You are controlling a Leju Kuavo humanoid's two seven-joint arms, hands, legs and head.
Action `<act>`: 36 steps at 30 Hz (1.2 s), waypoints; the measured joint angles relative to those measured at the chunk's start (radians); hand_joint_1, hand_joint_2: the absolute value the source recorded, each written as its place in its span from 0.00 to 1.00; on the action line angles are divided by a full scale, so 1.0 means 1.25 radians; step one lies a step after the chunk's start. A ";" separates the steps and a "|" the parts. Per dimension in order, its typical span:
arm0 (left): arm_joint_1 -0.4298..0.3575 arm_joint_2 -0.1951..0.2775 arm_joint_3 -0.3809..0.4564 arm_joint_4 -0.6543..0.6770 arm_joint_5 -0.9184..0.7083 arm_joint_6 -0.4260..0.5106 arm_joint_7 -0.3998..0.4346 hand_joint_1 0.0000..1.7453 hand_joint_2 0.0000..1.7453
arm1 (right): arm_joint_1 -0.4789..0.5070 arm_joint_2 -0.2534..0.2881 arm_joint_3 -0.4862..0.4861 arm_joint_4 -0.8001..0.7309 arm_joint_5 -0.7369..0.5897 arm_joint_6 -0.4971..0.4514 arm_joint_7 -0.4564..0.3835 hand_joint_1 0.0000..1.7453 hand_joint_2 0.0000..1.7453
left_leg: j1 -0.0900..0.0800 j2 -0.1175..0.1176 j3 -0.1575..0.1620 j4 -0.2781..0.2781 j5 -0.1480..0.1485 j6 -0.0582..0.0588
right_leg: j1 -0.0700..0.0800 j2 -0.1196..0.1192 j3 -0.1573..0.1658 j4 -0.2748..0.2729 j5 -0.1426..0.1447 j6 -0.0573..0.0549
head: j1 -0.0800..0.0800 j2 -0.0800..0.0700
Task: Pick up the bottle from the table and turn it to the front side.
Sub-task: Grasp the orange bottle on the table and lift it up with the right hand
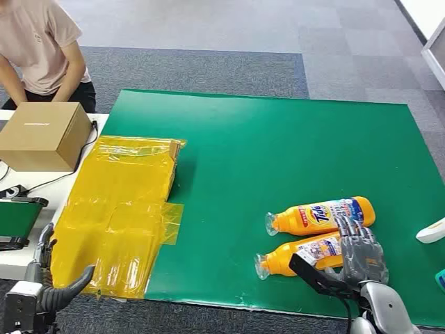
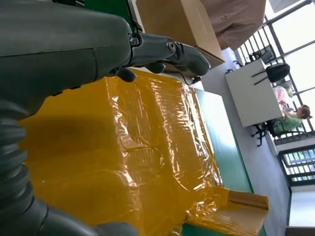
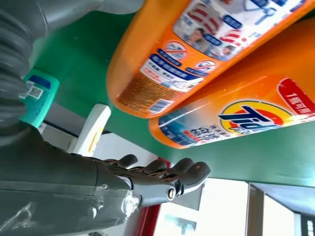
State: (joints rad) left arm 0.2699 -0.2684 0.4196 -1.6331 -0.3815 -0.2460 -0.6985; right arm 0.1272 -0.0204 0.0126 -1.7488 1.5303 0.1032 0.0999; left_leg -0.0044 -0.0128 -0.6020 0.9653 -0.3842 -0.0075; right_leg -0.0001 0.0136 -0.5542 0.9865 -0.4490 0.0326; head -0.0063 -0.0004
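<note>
Two orange Tide bottles lie side by side on the green mat (image 1: 252, 153), caps pointing left. The far bottle (image 1: 322, 216) shows its front logo (image 3: 241, 113). The near bottle (image 1: 299, 255) shows its back label with a barcode (image 3: 193, 54). My right hand (image 1: 362, 254) is spread over the near bottle's base end, fingers above the two bottles and the thumb (image 1: 315, 275) along its near side. In the right wrist view the fingers (image 3: 159, 172) stand apart from the bottles. My left hand (image 1: 50, 289) hangs low at the table's near left corner, holding nothing, fingers apart (image 2: 111, 44).
A yellow plastic-wrapped package (image 1: 120, 209) covers the mat's left part. A cardboard box (image 1: 44, 136) sits on a white table beyond it, with a person (image 1: 42, 49) behind. A white object (image 1: 431, 231) and a teal item (image 1: 439, 280) lie at the right edge.
</note>
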 joint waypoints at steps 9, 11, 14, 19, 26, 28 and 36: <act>-0.012 0.019 -0.021 0.004 0.023 0.025 0.000 0.00 1.00 | -0.046 -0.035 -0.001 0.105 -0.039 0.016 -0.023 0.00 1.00 | 0.000 0.000 0.000 0.000 0.000 0.000 | 0.000 0.000 0.000 0.000 0.000 0.000 | 0.000 0.000; -0.014 0.026 -0.028 0.007 0.028 0.030 0.000 0.00 1.00 | -0.054 -0.044 -0.002 0.133 -0.047 0.018 -0.027 0.00 1.00 | 0.000 0.000 0.000 0.000 0.000 0.000 | 0.000 0.000 0.000 0.000 0.000 0.000 | 0.000 0.000; -0.019 0.036 -0.038 0.013 0.036 0.038 0.000 0.00 1.00 | -0.069 -0.058 -0.006 0.179 -0.054 0.027 -0.033 0.00 1.00 | 0.000 0.000 0.000 0.000 0.000 0.000 | 0.000 0.000 0.000 0.000 0.000 0.000 | 0.000 0.000; -0.021 0.050 -0.050 0.020 0.049 0.048 0.000 0.00 1.00 | -0.085 -0.079 -0.009 0.218 -0.074 0.042 -0.052 0.75 1.00 | 0.000 0.000 0.002 0.000 0.000 0.000 | 0.000 0.000 0.000 0.000 0.000 0.000 | 0.000 0.000; -0.021 0.062 -0.057 0.027 0.057 0.056 0.000 0.00 1.00 | -0.088 -0.099 -0.006 0.229 -0.115 0.037 -0.076 1.00 1.00 | 0.000 0.000 0.004 0.000 -0.001 0.001 | 0.000 0.000 0.000 0.000 -0.001 0.001 | 0.000 0.000; -0.018 0.063 -0.057 0.027 0.060 0.057 0.000 0.00 1.00 | -0.075 -0.101 -0.005 0.216 -0.139 0.019 -0.085 1.00 1.00 | 0.000 0.000 0.004 0.001 -0.001 0.001 | 0.000 0.000 0.002 0.000 -0.001 0.001 | 0.000 0.000; -0.008 0.051 -0.046 0.027 0.062 -0.015 0.000 0.00 1.00 | 0.019 -0.076 0.034 0.055 -0.234 -0.089 -0.128 1.00 1.00 | 0.000 0.000 0.002 0.000 -0.001 0.000 | 0.000 0.000 0.002 0.000 -0.001 0.000 | 0.000 0.000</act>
State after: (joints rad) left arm 0.2604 -0.2041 0.3623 -1.5995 -0.3034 -0.2647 -0.6985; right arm 0.1506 -0.1159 0.0556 -1.6801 1.2374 -0.0080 -0.0598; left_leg -0.0043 -0.0130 -0.5999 0.9659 -0.3854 -0.0075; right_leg 0.0002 0.0138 -0.5511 0.9865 -0.4499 0.0332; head -0.0064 -0.0004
